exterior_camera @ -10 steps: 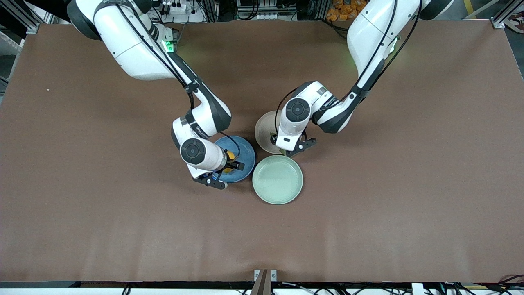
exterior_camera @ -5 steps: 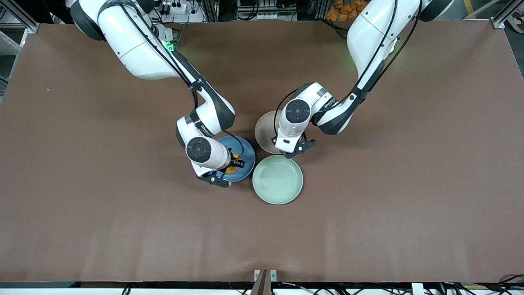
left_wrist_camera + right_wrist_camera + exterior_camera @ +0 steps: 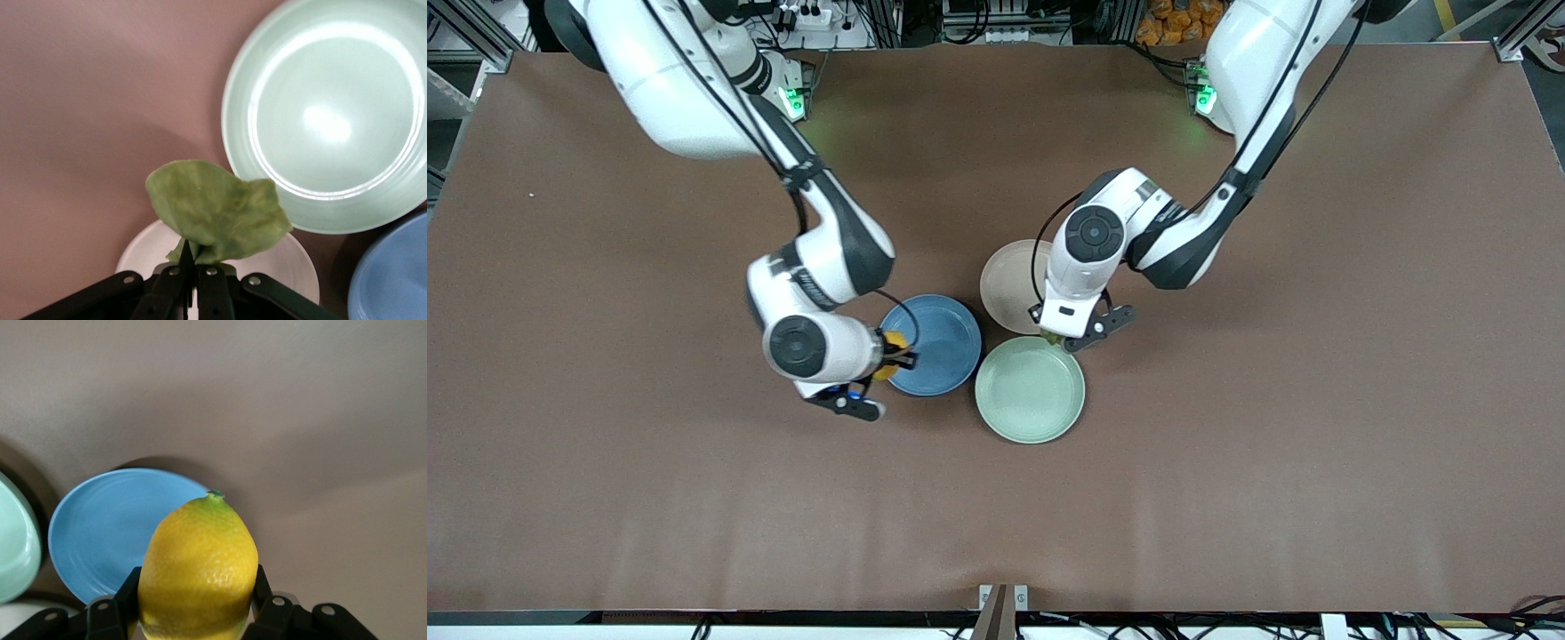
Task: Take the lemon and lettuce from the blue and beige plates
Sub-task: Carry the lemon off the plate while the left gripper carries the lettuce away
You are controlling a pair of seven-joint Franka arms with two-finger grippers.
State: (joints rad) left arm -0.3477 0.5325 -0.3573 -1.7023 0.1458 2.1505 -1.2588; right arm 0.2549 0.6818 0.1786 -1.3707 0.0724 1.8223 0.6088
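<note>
My right gripper [image 3: 891, 353] is shut on the yellow lemon [image 3: 892, 346] and holds it up over the blue plate's [image 3: 938, 342] rim toward the right arm's end; the right wrist view shows the lemon [image 3: 198, 568] between the fingers above the bare blue plate [image 3: 107, 540]. My left gripper [image 3: 1056, 337] is shut on the green lettuce [image 3: 217, 211], which hangs over the beige plate's [image 3: 1009, 284] edge; the lettuce [image 3: 1052, 339] barely shows in the front view. The beige plate [image 3: 293, 263] lies bare under it in the left wrist view.
A pale mint-green plate [image 3: 1030, 389] lies bare, touching both other plates, nearer the front camera; it also shows in the left wrist view [image 3: 327, 120]. Brown table [image 3: 1272, 400] stretches all around the three plates.
My right gripper rose with the lemon and moved off the blue plate's middle toward the right arm's end. My left gripper lifted the lettuce off the beige plate and shifted slightly toward the mint plate.
</note>
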